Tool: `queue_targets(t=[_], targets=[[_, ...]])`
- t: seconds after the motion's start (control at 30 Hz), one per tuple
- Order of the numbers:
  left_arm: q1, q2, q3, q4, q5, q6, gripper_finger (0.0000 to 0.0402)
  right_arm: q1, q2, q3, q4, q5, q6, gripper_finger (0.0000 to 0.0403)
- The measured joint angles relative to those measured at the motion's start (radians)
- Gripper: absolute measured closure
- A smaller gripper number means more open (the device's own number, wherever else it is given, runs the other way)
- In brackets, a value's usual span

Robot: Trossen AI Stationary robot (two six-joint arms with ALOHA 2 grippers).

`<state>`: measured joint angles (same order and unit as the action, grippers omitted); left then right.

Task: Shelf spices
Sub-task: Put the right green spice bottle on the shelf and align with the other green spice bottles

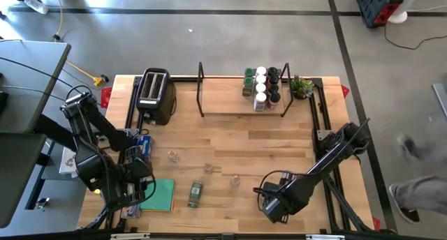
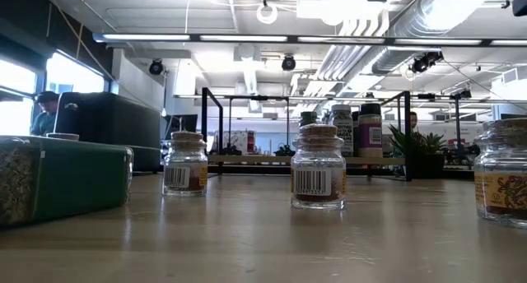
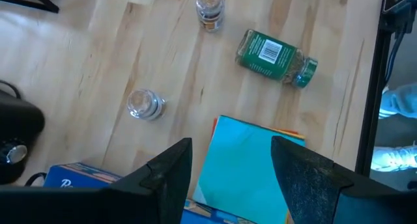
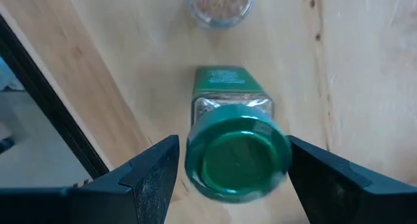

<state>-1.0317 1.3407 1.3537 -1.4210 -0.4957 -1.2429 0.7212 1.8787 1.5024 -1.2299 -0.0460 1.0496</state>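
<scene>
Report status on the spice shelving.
Left gripper open, over teal pad. Right gripper open, facing upright green-lidded spice jar, not gripped. Four small clear jars off the shelf; shelf part-filled.

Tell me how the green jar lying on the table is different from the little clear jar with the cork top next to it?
The green jar lies on its side; the clear jar stands upright. The green jar has a green screw lid and green label, while the clear jar has a cork stopper and see-through glass. The green jar also looks longer. Both are spice jars on the bare table, not yet on the shelf.
</scene>
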Motion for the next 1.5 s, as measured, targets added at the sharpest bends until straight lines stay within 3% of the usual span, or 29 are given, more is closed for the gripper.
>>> queue_targets(t=[0.27, 0.47, 0.57, 0.8, 0.9, 1.03, 1.27, 1.5], targets=[[-0.003, 0.0, 0.0, 0.003, 0.017, -0.003, 0.0197, 0.014, 0.022, 0.0, 0.035, 0.028, 0.024, 0.0139], [-0.003, 0.0, 0.0, 0.004, 0.022, -0.003, 0.0197, 0.014, 0.019, 0.0, 0.032, 0.015, 0.058, 0.0214], [-0.003, 0.0, 0.0, 0.005, 0.028, -0.011, 0.0197, 0.004, 0.002, 0.009, 0.023, 0.017, 0.067, 0.0215], [-0.003, 0.0, 0.0, 0.013, 0.053, -0.013, 0.0197, -0.063, -0.073, 0.216, -0.196, -0.003, -0.064, 0.0215], [-0.003, 0.0, 0.0, 0.013, 0.038, -0.012, 0.0197, -0.165, -0.076, 0.384, -0.337, -0.042, -0.178, 0.0215], [-0.003, 0.0, 0.0, 0.012, -0.012, -0.011, 0.0197, -0.364, -0.063, 0.497, -0.329, -0.032, -0.376, 0.0215], [0.005, 0.0, 0.0, 0.012, -0.015, -0.012, 0.0197, -0.729, -0.015, 0.505, -0.342, 0.147, -0.737, 0.0215], [0.023, 0.0, 0.0, 0.011, -0.012, -0.011, 0.0197, -0.978, 0.066, 0.505, -0.245, 0.176, -1.052, 0.0215]])
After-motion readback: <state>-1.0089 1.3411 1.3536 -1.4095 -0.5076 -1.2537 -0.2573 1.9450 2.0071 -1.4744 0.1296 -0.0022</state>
